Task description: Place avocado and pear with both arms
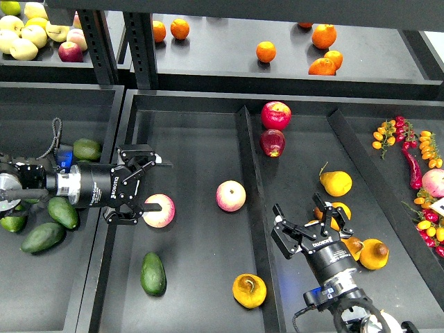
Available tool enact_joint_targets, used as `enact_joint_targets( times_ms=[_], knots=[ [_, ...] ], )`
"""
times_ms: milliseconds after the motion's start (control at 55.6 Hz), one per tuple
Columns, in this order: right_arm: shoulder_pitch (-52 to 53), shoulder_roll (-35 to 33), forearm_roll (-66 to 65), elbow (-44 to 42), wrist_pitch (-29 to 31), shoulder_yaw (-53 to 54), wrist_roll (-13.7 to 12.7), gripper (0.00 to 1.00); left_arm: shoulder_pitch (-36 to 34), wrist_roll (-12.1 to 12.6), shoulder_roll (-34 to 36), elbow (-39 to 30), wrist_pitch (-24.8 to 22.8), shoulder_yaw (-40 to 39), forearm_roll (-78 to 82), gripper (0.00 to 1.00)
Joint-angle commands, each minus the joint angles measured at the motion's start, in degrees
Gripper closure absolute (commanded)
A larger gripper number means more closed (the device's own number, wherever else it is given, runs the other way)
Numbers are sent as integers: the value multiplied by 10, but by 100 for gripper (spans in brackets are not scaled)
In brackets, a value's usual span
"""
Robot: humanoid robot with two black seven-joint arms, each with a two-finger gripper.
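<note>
Head view: both task items lie loose in the centre tray (187, 125), and neither is held.

1. Left gripper (142, 191): fingers spread, nothing between them. It hovers over the left part of the centre tray. A red-yellow apple (159, 209) sits just beside its lower finger, on the right; contact cannot be confirmed.
2. Right gripper (310, 230): fingers spread, empty. It hovers over the right tray (291, 139), among the yellow pears (336, 183).
3. Avocado (153, 273): rests on the tray floor below the left gripper, near but apart from it, long axis roughly upright in the view.
4. Pear (249, 290): the orange-yellow one with the dark blotch rests to the lower left of the right gripper, across the divider (251, 180) from it, and to the right of the avocado.

Assessment: since both items lie on the tray floor and both grippers are empty, the placing step appears complete, or else the grasp has not begun; the view does not settle which. If placing is done, only the withdrawal of both arms is left. A second apple (230, 195) lies between the 2 grippers. Other avocados (43, 236) lie in the left tray, behind the left gripper.
</note>
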Motion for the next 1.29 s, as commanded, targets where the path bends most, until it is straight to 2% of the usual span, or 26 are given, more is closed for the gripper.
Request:
enact_joint_targets(
  times_ms=[0, 324, 377, 539, 845, 1007, 1276],
  knots=[
    [9, 0, 1, 0, -16, -7, 1, 0, -33, 0, 3, 0, 0, 32, 23, 0],
    [89, 0, -1, -2, -91, -3, 4, 0, -166, 0, -1, -5, 0, 166, 93, 0],
    [114, 0, -1, -2, -101, 5, 5, 0, -214, 0, -7, -4, 0, 223, 94, 0],
    [144, 0, -5, -9, -103, 22, 5, 0, -272, 0, -31, -7, 0, 320, 92, 0],
    [209, 0, -5, -34, -131, 71, 5, 0, -275, 0, -92, 10, 0, 405, 103, 1],
    [245, 0, -5, -51, -145, 93, 6, 0, -266, 0, -103, 14, 0, 444, 120, 1],
    [244, 0, -5, -52, -143, 92, 6, 0, -254, 0, -111, 15, 0, 507, 167, 1]
  ],
)
